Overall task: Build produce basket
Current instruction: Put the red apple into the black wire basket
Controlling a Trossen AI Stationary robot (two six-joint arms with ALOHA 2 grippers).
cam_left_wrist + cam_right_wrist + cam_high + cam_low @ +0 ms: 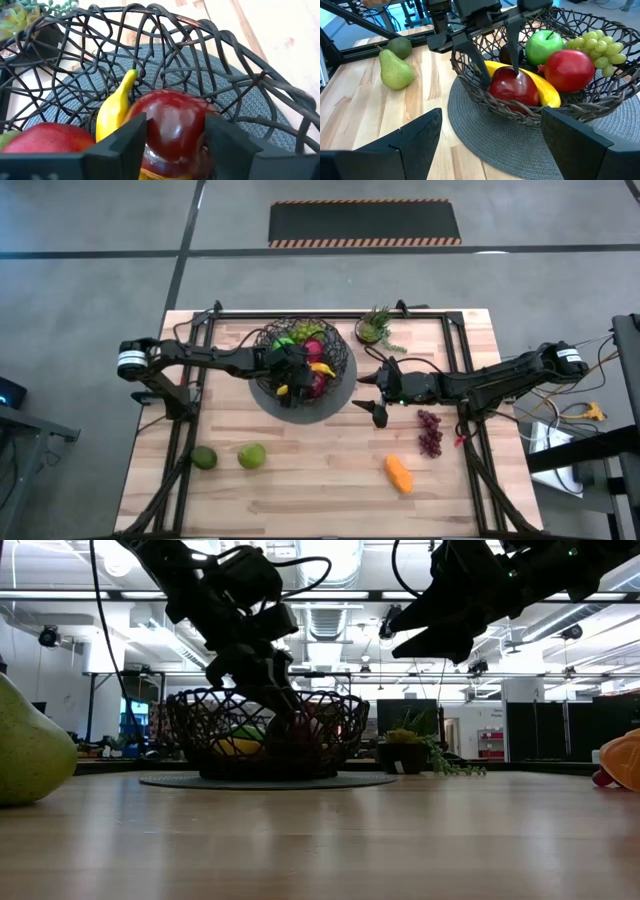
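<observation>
The black wire basket [340, 350] stands on its grey round base in the middle of the table's far half. It holds a yellow banana [545, 90], a green apple [543, 44], green grapes [600, 44] and two red apples. My left gripper [290, 375] reaches down into the basket and is closing on the darker red apple [172, 115]. My right gripper [372, 395] hovers open just to the right of the basket, touching nothing. On the table lie the purple grapes [430, 432], the orange piece [398, 473], the pear [251, 455] and the lime [204, 458]. My left gripper has the dark red apple between its two fingers, one on each side of it [152, 127]. The fingers [512, 50] come slanting down from above and from the table's left. The apple sits low in the basket against the banana [114, 107] and the near wall.
A small potted green plant [375, 328] stands near the far edge, right of the basket. The pear [30, 745] looms close in the low view. Black frame rails run along the table's left, right and far sides. Bare wood lies along the near edge.
</observation>
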